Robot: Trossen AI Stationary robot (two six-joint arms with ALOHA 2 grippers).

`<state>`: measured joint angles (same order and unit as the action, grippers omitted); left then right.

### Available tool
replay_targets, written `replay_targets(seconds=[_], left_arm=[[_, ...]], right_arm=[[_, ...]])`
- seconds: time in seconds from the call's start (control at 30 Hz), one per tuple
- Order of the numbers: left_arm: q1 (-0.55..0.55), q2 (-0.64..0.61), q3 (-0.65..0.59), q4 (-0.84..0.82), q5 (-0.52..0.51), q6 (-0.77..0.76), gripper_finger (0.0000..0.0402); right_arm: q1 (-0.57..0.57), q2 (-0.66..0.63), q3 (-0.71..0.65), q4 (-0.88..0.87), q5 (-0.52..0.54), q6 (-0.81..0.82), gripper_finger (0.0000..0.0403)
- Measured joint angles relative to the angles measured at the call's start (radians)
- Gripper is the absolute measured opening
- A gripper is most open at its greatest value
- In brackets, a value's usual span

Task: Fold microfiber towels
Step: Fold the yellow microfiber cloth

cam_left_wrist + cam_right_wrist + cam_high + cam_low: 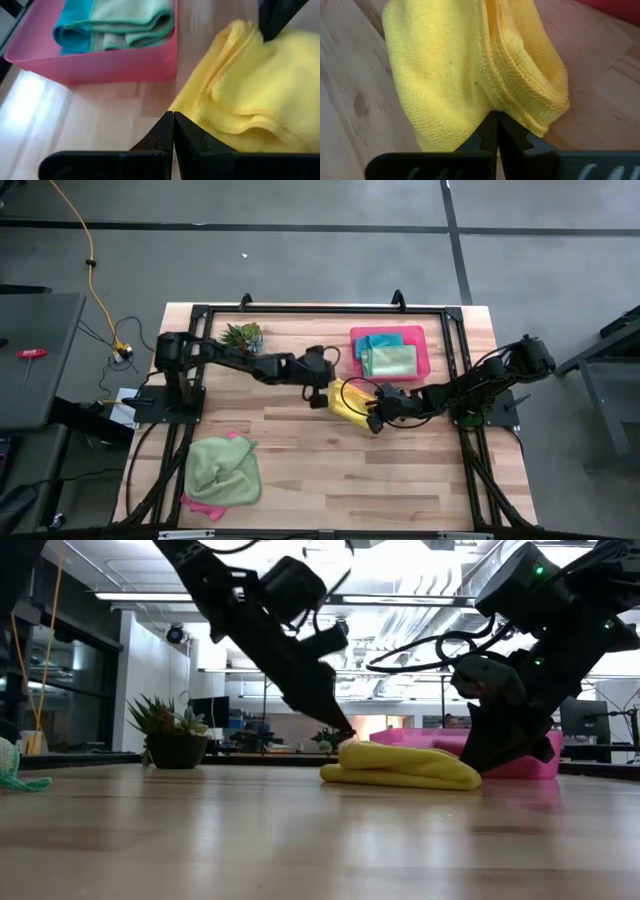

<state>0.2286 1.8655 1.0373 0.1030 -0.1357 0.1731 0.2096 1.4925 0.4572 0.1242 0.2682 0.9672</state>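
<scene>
A: Where is the yellow towel [349, 400] now?

B: It lies folded in a thick bundle on the wooden table [330, 470], near the middle, just beside the pink tray [432, 352].

A: And the two arms?

B: Both are at the bundle. The left gripper [173, 131] is at one edge, with its fingers pressed together. The right gripper [497, 129] is at the opposite side, and its fingers are also together, with the tips right at the folded edge. I cannot tell if either one pinches cloth.

A: What is in the tray?

B: A folded teal towel [75, 27] and a folded light green towel [135, 22], side by side.

A: Are there other towels?

B: Yes. Well apart, near the front left corner, a second light green towel [224, 468] lies crumpled on a pink towel [203, 505]. A small plant [243, 335] stands at the far edge.
</scene>
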Motion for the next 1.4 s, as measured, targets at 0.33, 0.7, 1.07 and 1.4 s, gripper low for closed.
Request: replay_targets(seconds=[0.33,0.7,1.07,1.4], left_arm=[[-0.04,-0.032,-0.022,-0.073,0.405,-0.105,0.0],[-0.175,0.086,-0.026,0.121,0.278,-0.117,0.0],[-0.073,0.102,-0.026,0.195,0.209,-0.067,0.0],[0.028,0.102,-0.026,0.166,0.195,-0.045,0.0]], right_arm=[[0.0,0.0,0.0,0.001,0.004,0.0,0.0],[0.001,0.0,0.0,0.003,0.004,0.003,0.0],[0.001,0.0,-0.001,0.008,0.001,0.004,0.0],[0.001,0.0,-0.001,0.008,0.002,0.011,0.0]])
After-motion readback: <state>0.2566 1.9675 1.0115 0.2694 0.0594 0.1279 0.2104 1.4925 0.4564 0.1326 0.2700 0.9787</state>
